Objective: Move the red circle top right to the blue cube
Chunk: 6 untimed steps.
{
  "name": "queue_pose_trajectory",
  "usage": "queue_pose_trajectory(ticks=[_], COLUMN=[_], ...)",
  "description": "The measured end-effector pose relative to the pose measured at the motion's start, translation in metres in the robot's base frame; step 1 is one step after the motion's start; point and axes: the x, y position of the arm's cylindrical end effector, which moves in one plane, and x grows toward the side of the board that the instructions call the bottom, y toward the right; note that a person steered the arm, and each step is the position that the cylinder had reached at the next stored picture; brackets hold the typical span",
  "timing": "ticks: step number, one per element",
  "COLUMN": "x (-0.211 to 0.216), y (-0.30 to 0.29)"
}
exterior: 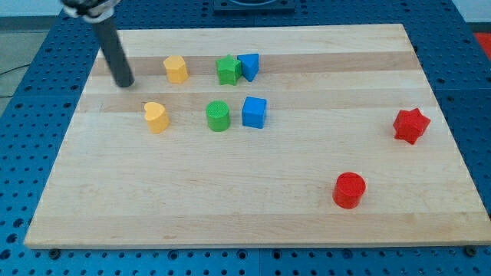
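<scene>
My tip [124, 84] is sitting bare, touching nothing, far from the red circle [349, 189]; crossing risks knocking the green cylinder [218, 116] or shoving the blue cube [254, 112].

Pale wooden board [253, 207] (smooth, visibly grained); red circle [349, 189] looks like finely ridged matt plastic.

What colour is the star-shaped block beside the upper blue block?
Green star-shaped block, clearest in the camera view.

Lab bench: wooden board [253, 215] on blue perforated table [31, 69] (bolt-hole grid).
</scene>
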Motion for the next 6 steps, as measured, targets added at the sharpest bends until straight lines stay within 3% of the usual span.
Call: queue_pose_trajectory(ticks=[1,2,3,4,5,6], x=[0.123,0.191,0.225,0.234,0.220,0.183], y=[0.008,0.085,0.193,0.296,0.361,0.370])
